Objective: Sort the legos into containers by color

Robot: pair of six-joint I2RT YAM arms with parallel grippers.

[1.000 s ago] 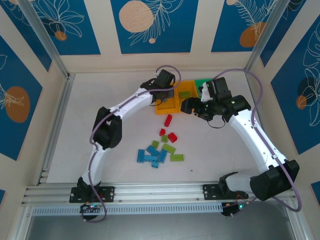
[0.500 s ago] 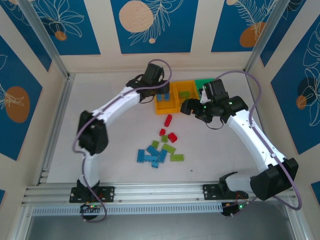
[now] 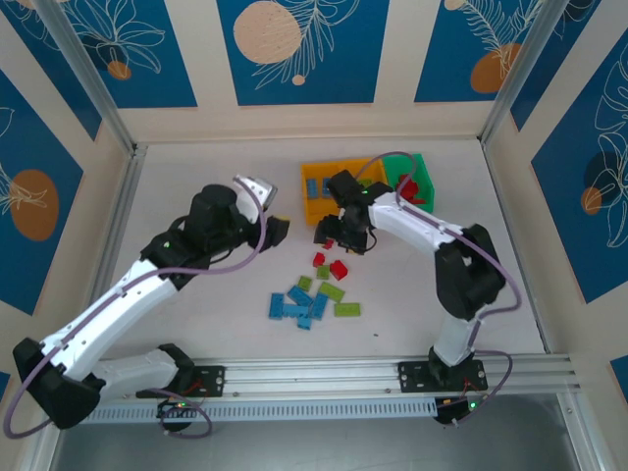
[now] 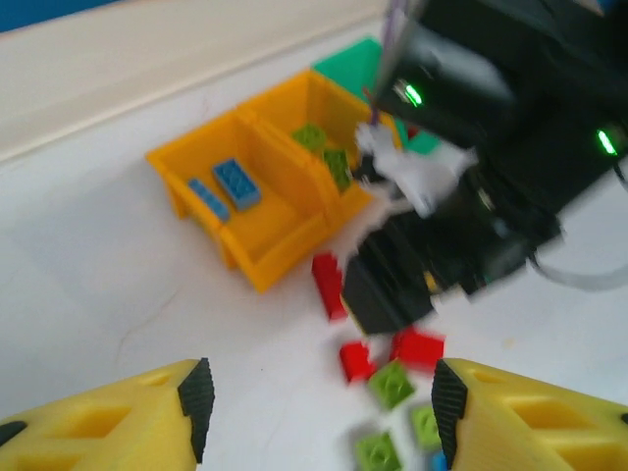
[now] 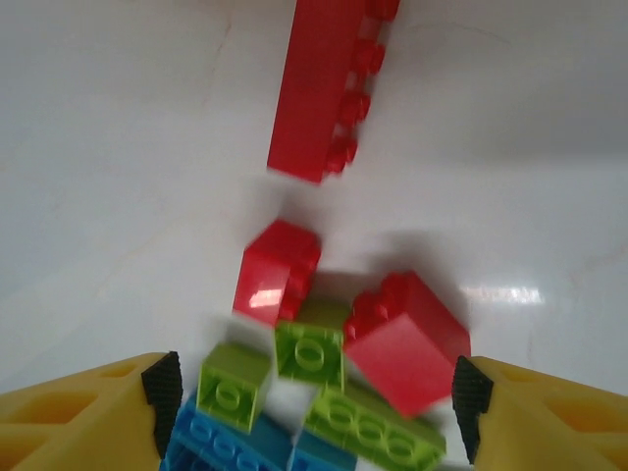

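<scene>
White worktop (image 3: 196,167), blue leaf-print wall panels (image 3: 343,59). Red, blue, lime legos (image 3: 312,299) loose in front of containers (image 3: 309,201), few inside. Left jaws wide, empty; right jaws wide, empty.

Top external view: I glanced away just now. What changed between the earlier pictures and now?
The left gripper drew back from the left yellow bin toward the near left, fingers open and empty. The right gripper swung from the near edge of the right yellow bin to above the red bricks, open. The loose pile stayed put.
</scene>
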